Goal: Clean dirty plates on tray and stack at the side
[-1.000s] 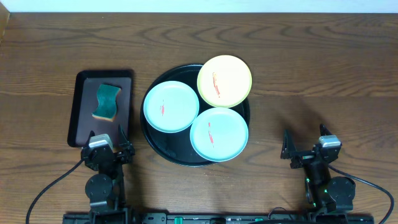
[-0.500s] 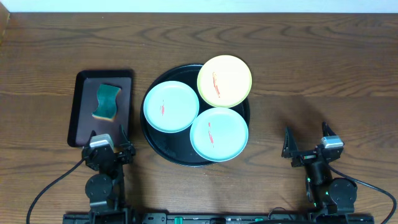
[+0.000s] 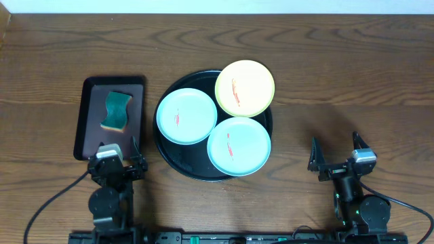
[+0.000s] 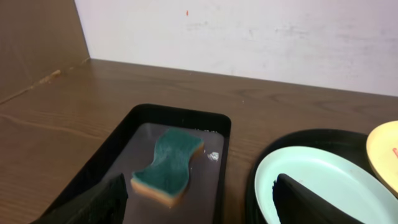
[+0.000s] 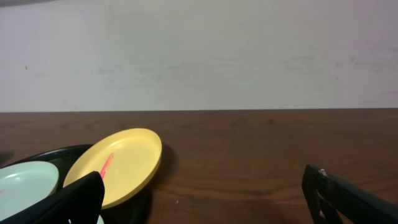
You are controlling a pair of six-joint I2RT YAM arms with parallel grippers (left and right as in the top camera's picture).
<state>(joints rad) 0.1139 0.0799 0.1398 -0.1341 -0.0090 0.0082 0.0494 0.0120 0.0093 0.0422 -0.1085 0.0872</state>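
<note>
your left pincer (image 3: 116,147) and right pincer (image 3: 334,152) both stand spread apart, holding nothing; two turquoise plates (image 3: 186,116) and a yellow plate (image 3: 245,88) lie red-smeared on the black tray (image 3: 173,154).

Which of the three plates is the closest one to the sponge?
The turquoise plate at the left of the black tray; the other turquoise plate and the yellow plate lie further right, away from the sponge.
</note>
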